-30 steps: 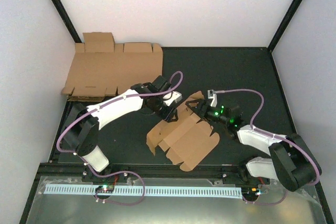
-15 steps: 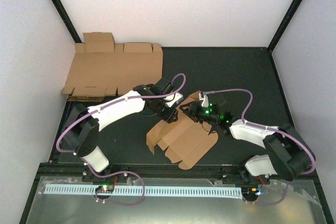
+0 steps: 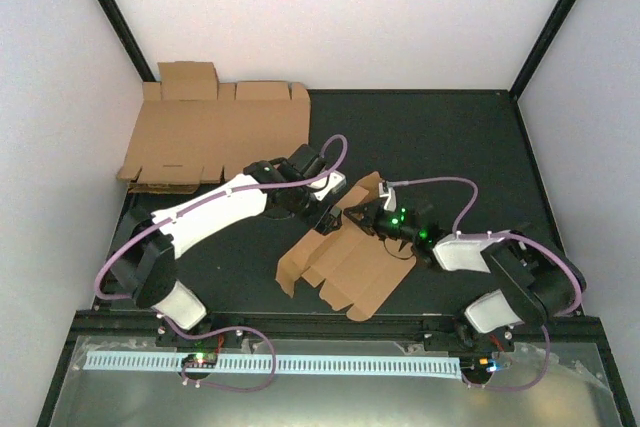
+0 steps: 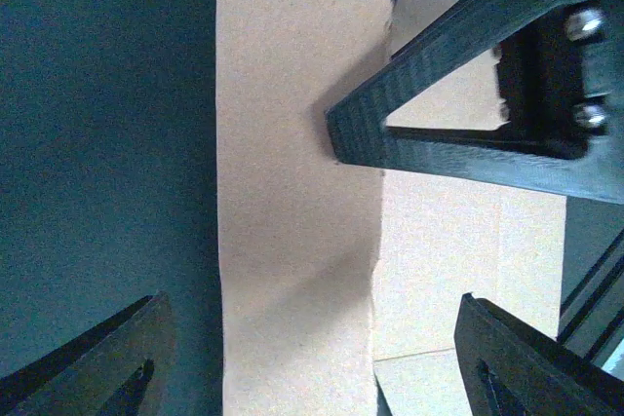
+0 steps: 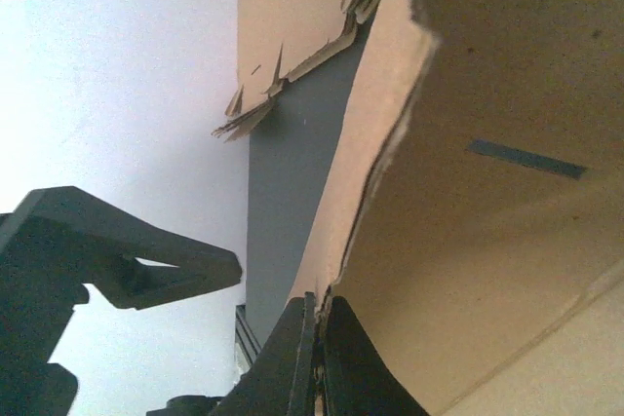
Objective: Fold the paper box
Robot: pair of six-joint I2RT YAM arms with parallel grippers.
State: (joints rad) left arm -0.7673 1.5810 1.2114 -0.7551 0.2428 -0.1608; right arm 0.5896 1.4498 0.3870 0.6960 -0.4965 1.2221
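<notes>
The paper box (image 3: 350, 267) lies half-unfolded in the middle of the dark mat, its far flaps lifted. My right gripper (image 3: 358, 219) is at the box's far edge, and in the right wrist view it (image 5: 317, 338) is shut on the edge of a raised flap (image 5: 390, 163). My left gripper (image 3: 328, 215) hovers just left of it. The left wrist view shows the left gripper (image 4: 312, 377) open, straddling an upright cardboard strip (image 4: 292, 143) without touching it. A black finger of the right gripper (image 4: 458, 133) pokes in from the upper right there.
Larger flat cardboard sheets (image 3: 215, 132) lie stacked at the back left corner against the white wall; their edges (image 5: 292, 26) show in the right wrist view. Black frame rails border the mat. Both arms' purple cables loop above the box.
The right arm reached left to the box and its gripper closed on the raised flap. The left gripper opened wide, letting go of the cardboard strip.
</notes>
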